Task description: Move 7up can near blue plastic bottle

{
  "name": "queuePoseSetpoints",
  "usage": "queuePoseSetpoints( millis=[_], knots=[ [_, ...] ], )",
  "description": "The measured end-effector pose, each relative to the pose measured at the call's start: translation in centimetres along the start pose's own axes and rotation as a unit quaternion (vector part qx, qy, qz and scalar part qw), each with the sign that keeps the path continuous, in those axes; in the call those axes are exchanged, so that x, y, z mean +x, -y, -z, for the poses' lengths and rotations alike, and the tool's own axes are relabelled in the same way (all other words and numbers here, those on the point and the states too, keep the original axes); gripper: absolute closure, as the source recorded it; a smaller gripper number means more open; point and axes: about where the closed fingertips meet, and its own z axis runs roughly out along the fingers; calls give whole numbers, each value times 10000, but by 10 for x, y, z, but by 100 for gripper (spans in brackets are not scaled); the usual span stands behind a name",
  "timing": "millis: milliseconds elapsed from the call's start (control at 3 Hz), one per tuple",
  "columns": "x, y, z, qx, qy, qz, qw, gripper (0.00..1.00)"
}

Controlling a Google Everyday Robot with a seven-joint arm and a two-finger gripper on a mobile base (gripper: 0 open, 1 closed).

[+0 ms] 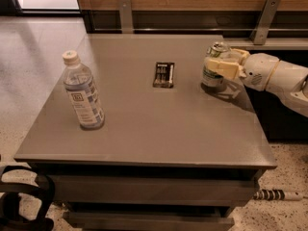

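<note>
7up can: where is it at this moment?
In the camera view, the 7up can is at the table's right side, gripped by the gripper, right of the dark packet, far from the blue plastic bottle.

One 7up can (211, 77), held by one claw (217, 64); one blue plastic bottle (83, 94).

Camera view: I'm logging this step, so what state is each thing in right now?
7up can: upright, at the table's right side, held by the gripper.
blue plastic bottle: upright, cap on, standing free at the left.
gripper: at the can, shut around it.
</note>
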Motion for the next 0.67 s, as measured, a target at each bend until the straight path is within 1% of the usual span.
queuePoseSetpoints(
  millis=[333,667],
  knots=[
    [-31,-35,2,-24,153,52,9999,100],
    [-39,-79,-3,-32,276,41,9996,100]
  ],
)
